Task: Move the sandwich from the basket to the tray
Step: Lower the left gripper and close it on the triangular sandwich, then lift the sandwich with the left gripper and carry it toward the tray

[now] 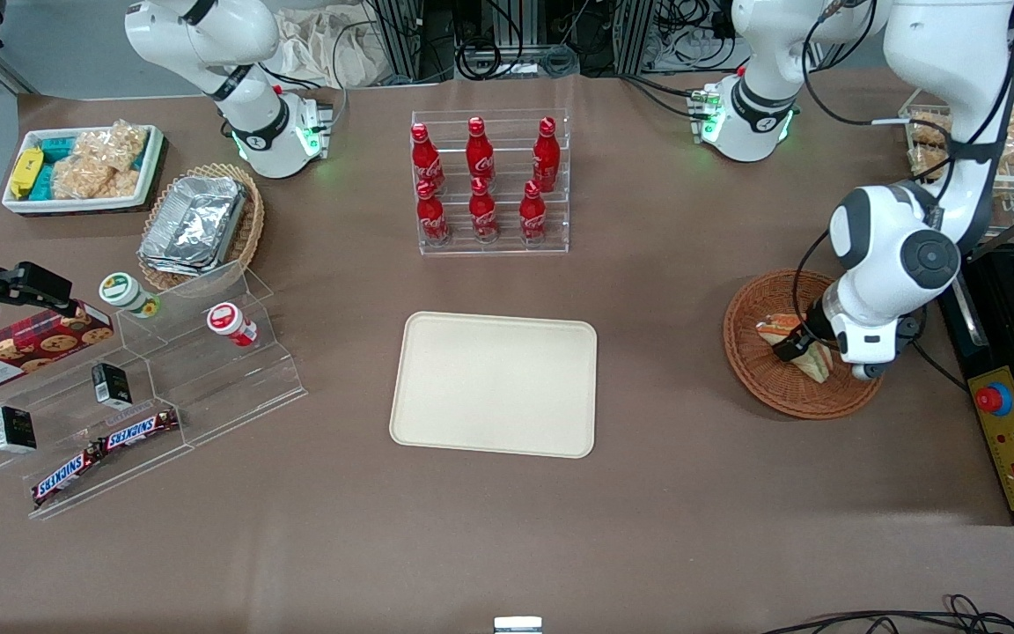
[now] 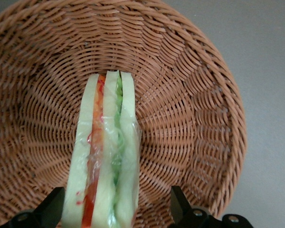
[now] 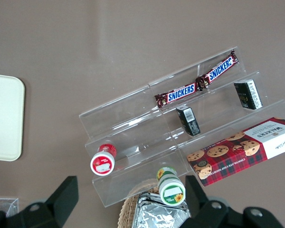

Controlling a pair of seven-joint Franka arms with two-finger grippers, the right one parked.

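The sandwich (image 1: pixel 776 328), a wrapped wedge with orange and green filling, lies in the reddish-brown wicker basket (image 1: pixel 762 387) toward the working arm's end of the table. The left gripper (image 1: pixel 802 348) is above the basket, over the sandwich and hiding its middle. In the left wrist view the gripper (image 2: pixel 116 205) is open and above the sandwich (image 2: pixel 107 142). One finger (image 2: pixel 53 205) is above the bread's side. The other finger (image 2: pixel 178 204) stands apart from it over the basket's weave (image 2: pixel 190 109). The cream tray (image 1: pixel 494 383) lies bare at mid-table.
A clear rack of red cola bottles (image 1: pixel 489 180) stands farther from the front camera than the tray. A black machine with a red button (image 1: pixel 1009 396) sits beside the basket. Acrylic steps with snacks (image 1: pixel 120 396), a foil-tray basket (image 1: pixel 199 224) and a white snack bin (image 1: pixel 84 167) lie toward the parked arm's end.
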